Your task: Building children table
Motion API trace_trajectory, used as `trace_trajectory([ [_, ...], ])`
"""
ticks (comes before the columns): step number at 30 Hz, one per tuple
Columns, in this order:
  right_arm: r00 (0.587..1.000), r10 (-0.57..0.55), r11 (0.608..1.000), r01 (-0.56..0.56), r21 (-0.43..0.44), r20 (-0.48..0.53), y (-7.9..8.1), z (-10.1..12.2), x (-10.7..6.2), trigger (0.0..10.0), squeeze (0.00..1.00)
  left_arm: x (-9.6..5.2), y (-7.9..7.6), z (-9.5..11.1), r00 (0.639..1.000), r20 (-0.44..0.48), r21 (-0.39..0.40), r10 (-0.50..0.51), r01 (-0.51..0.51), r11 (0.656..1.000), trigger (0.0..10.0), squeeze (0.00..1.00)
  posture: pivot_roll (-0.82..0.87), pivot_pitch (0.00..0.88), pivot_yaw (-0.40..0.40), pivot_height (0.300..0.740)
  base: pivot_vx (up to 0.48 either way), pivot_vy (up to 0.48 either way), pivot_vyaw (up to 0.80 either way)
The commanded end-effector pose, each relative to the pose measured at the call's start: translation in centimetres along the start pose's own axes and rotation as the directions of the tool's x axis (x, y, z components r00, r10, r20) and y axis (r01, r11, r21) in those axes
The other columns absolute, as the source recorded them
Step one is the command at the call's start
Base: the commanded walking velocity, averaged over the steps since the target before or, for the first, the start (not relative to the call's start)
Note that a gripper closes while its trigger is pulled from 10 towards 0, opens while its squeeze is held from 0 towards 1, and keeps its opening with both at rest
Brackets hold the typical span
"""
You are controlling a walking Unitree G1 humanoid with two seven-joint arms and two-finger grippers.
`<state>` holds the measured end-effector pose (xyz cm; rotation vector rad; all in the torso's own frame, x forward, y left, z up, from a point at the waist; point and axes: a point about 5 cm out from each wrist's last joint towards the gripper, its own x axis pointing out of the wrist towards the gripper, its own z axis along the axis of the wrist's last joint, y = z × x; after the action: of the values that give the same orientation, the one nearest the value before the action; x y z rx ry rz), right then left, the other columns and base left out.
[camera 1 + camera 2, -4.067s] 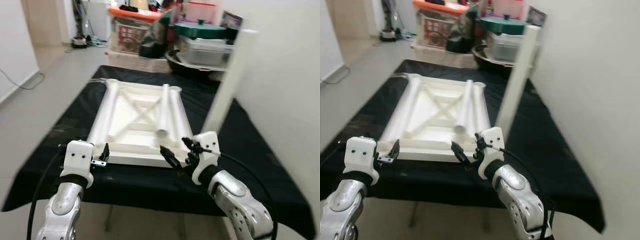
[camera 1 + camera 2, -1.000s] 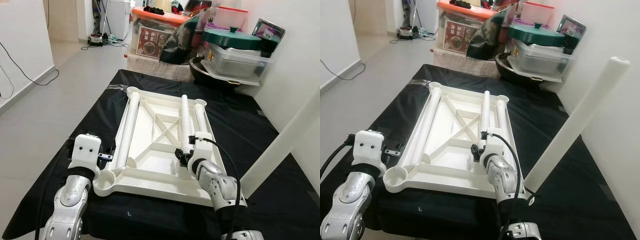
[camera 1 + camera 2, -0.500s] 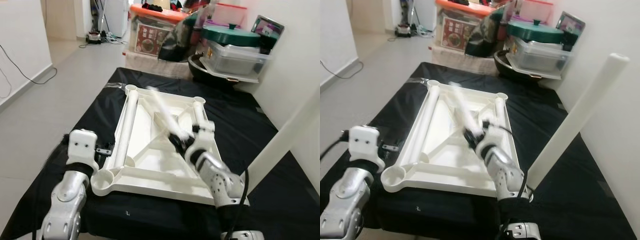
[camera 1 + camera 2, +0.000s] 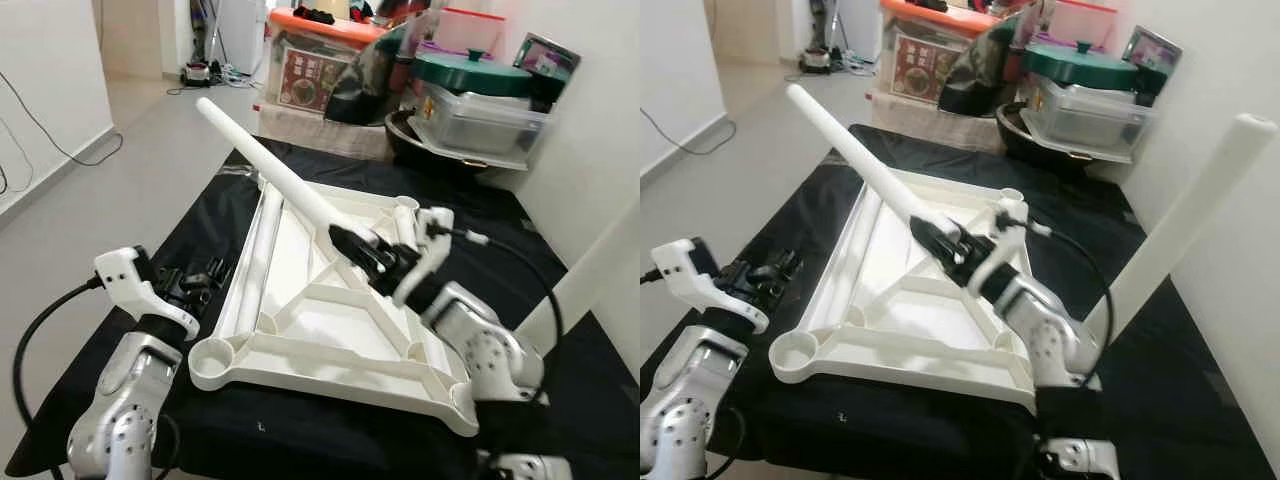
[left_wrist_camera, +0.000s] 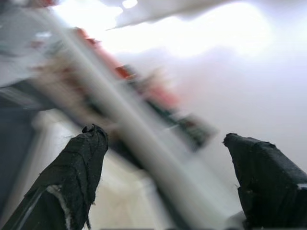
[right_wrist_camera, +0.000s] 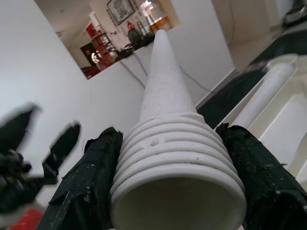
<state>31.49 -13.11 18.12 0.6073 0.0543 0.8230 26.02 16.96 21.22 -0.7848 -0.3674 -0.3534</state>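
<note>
Early on: one leg screwed in. Right gripper (image 4: 372, 258) pinching one leg (image 4: 270, 167) aloft; left gripper (image 4: 196, 283) spread, idle; two legs lying in frame (image 4: 330, 345).

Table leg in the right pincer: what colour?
White, clearest in the right eye view: table leg, right pincer.

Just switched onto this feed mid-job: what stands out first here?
The right claw is shut on a long white table leg by its threaded end, holding it slanted up over the upturned white tabletop on the black-covered table. The left claw hangs open beside the tabletop's near left corner. Another white leg stands up from the tabletop's near right corner.
</note>
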Motion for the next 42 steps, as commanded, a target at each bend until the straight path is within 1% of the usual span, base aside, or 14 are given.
trace_trajectory([
  [1,0.999,0.032,0.999,-0.032,0.009,0.01,0.2,0.3,0.0,0.0,0.0,0.0,-0.6,0.2,0.998,0.009,-0.063,-0.055,0.056,0.996,10.0,0.0,0.13,0.0,-0.188,0.74,0.0,0.0,0.0],
  [3,0.999,0.037,0.999,-0.038,0.028,0.013,0.2,0.1,0.0,0.0,0.0,-0.1,-0.8,0.2,0.997,0.009,-0.086,-0.073,0.074,0.994,10.0,0.0,0.13,0.0,-0.188,0.74,0.0,0.0,0.0],
  [6,0.991,0.133,0.986,-0.134,0.095,0.014,1.3,-0.4,-0.1,0.0,0.02,-0.4,-0.1,0.4,0.998,0.031,-0.185,-0.048,0.053,0.981,10.0,0.0,0.13,0.0,-0.185,0.74,0.0,0.0,0.0],
  [11,0.985,0.169,0.975,-0.17,0.141,0.02,1.7,-0.6,-0.2,0.0,0.04,-0.5,0.3,0.5,0.999,0.033,-0.219,-0.035,0.041,0.975,10.0,0.0,0.13,0.0,-0.186,0.74,0.0,0.0,0.0],
  [13,0.981,0.191,0.966,-0.193,0.171,0.031,1.8,-0.5,-0.4,0.0,0.17,-0.8,0.4,0.5,0.999,0.021,-0.259,-0.035,0.039,0.965,10.0,0.0,0.13,0.0,-0.186,0.74,0.0,0.0,0.0],
  [16,0.977,0.21,0.96,-0.213,0.179,0.035,2.0,-0.5,-0.5,0.0,0.17,-0.9,0.5,0.5,0.999,0.017,-0.271,-0.033,0.036,0.962,10.0,0.0,0.14,0.0,-0.185,0.74,0.0,0.0,0.0],
  [18,0.965,0.262,0.946,-0.262,0.193,0.028,2.4,-0.6,-0.8,0.0,0.19,-1.0,0.7,0.6,0.999,0.014,-0.287,-0.029,0.032,0.957,10.0,0.0,0.14,0.0,-0.185,0.74,0.0,0.0,0.0],
  [19,0.956,0.294,0.936,-0.291,0.199,0.017,2.7,-0.7,-1.1,0.0,0.22,-1.1,0.9,0.7,1.0,0.014,-0.289,-0.028,0.031,0.957,10.0,0.0,0.14,0.0,-0.186,0.74,0.0,0.0,0.0],
  [22,0.933,0.358,0.916,-0.347,0.2,-0.024,3.2,-1.1,-1.7,0.0,0.23,-1.1,1.1,1.1,0.999,0.017,-0.289,-0.028,0.032,0.957,10.0,0.0,0.14,0.0,-0.186,0.74,0.0,0.0,0.0],
  [27,0.913,0.401,0.903,-0.381,0.2,-0.069,3.5,-1.6,-2.3,0.0,0.23,-1.1,1.3,1.3,1.0,0.013,-0.276,-0.028,0.03,0.961,10.0,0.0,0.14,0.0,-0.189,0.74,0.0,0.0,0.0],
  [30,0.879,0.457,0.882,-0.428,0.198,-0.136,3.8,-2.3,-3.2,0.0,0.23,-1.0,1.4,1.3,0.999,0.004,-0.273,-0.037,0.037,0.961,10.0,0.0,0.14,0.0,-0.189,0.74,0.0,0.0,0.0],
  [35,0.864,0.471,0.876,-0.436,0.204,-0.177,3.7,-2.8,-3.7,0.0,0.24,-0.9,1.3,1.7,0.999,0.015,-0.279,-0.045,0.047,0.959,10.0,0.0,0.14,0.0,-0.189,0.74,0.0,0.0,0.0],
  [40,0.83,0.504,0.861,-0.463,0.209,-0.239,3.2,-3.2,-4.8,0.0,0.27,-1.2,2.2,3.7,0.998,0.053,-0.255,-0.04,0.052,0.965,10.0,0.0,0.14,0.0,-0.189,0.74,0.0,0.0,0.0],
  [42,0.821,0.513,0.856,-0.472,0.21,-0.249,3.3,-3.2,-5.1,0.0,0.27,-1.3,2.3,3.9,0.998,0.058,-0.25,-0.037,0.05,0.967,10.0,0.0,0.14,0.0,-0.189,0.74,0.0,0.0,0.0],
])
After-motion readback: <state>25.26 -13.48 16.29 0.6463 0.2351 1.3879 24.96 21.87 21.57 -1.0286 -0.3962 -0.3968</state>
